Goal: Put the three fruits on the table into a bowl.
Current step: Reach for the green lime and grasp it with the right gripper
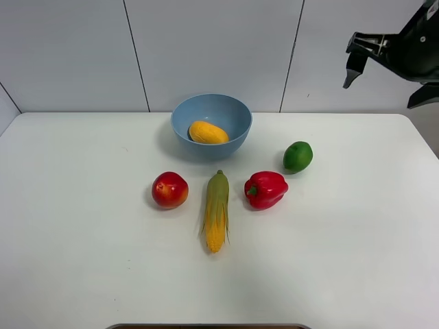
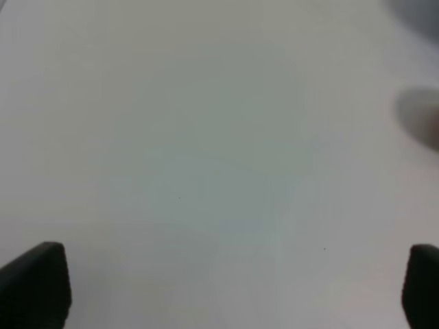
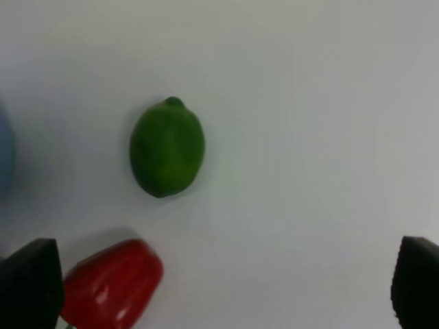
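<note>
Nearest the camera, the corn cob (image 1: pixel 217 209) is lying on the table (image 1: pixel 82 240) with its yellow tip toward the front edge. It is not one of the fruits.

Just behind it, the red apple (image 1: pixel 170 190) is sitting on the cob's left and the bell pepper (image 1: pixel 265 189) on its right, each a little apart from it. The apple is looking round, with no clear long axis and no stem showing.

Farther back and right, the green fruit (image 1: pixel 298 156) is resting alone near the pepper. In the right wrist view it is looking slightly oblong. Its nubbed end is pointing away from the pepper, and its long axis is running crosswise to the line between the fingers.

Behind these, the mango (image 1: pixel 208 132) is lying inside the blue bowl (image 1: pixel 236 140), its long axis running roughly left to right.

So 1 of 3 fruits is looking done. The apple and the green fruit are waiting on the table.

The right gripper (image 1: pixel 381 92) is hanging high at the far right, jaws spread wide and holding nothing. The left gripper (image 2: pixel 226 288) is showing only in its own wrist view, also gaping wide over bare table.
</note>
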Controlling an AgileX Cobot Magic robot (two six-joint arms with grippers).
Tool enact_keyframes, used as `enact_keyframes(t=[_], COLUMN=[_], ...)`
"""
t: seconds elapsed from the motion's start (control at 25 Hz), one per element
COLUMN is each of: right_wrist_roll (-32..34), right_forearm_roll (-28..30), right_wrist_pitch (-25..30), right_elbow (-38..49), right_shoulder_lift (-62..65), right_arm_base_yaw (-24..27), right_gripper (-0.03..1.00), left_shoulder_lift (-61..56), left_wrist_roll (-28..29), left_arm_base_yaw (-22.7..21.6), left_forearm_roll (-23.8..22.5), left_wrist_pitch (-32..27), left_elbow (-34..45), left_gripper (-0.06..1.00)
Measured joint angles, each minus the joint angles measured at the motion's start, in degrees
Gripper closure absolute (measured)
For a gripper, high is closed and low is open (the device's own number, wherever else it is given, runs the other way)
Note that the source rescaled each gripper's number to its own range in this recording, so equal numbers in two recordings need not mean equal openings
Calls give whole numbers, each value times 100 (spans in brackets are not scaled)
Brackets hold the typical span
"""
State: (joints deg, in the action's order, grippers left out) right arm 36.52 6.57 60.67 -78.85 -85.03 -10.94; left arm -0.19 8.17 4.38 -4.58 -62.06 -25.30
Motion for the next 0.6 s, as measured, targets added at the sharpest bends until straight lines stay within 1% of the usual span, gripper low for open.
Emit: enact_keyframes(t=[0.12,0.36,0.6], right_wrist_roll=[-101,-142,-152], right_forearm_roll=[-256,-447,-599], right_wrist_pitch=[-319,-709,-1246], right_elbow=[28,28,42], right_shoulder_lift=[-415,-1225,-1711], right_arm_base_yaw=[36,91,152], right_gripper=[1,1,1], left_shoulder_lift=[0,0,0], left_wrist_roll=[0,0,0], left_arm_base_yaw=[0,0,0], left_forearm_roll=[0,0,0], left_wrist_pitch=[0,0,0], left_elbow=[0,0,0], left_gripper=[-2,-2,-2])
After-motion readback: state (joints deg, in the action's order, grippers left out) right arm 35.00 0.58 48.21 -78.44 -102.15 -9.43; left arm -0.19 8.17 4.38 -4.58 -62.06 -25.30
